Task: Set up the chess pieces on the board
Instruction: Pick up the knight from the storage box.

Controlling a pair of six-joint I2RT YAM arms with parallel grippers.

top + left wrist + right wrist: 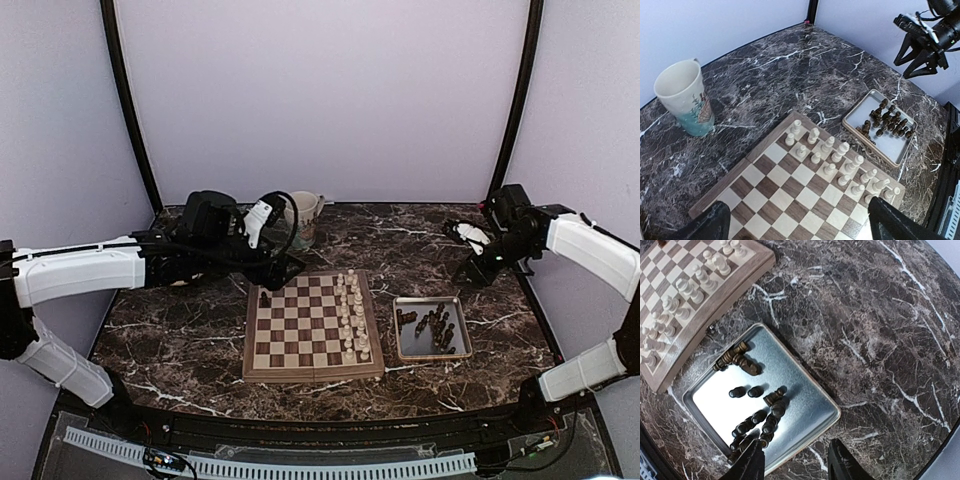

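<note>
Many dark chess pieces (752, 410) lie in the metal tray (800, 385), right of the chessboard (312, 325); one stands at its left edge. The left gripper (805, 225) and right gripper (797, 462) have spread, empty jaws. Lying pieces could slip when pinched.

Pale lavender walls (320, 90) enclose a dark marble-patterned desk (190, 330) with white veins; black poles (130, 110) rise in the back corners.

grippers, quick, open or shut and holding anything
Left gripper: fingers wide open, holding nothing.
Right gripper: fingers partly open, holding nothing.
</note>
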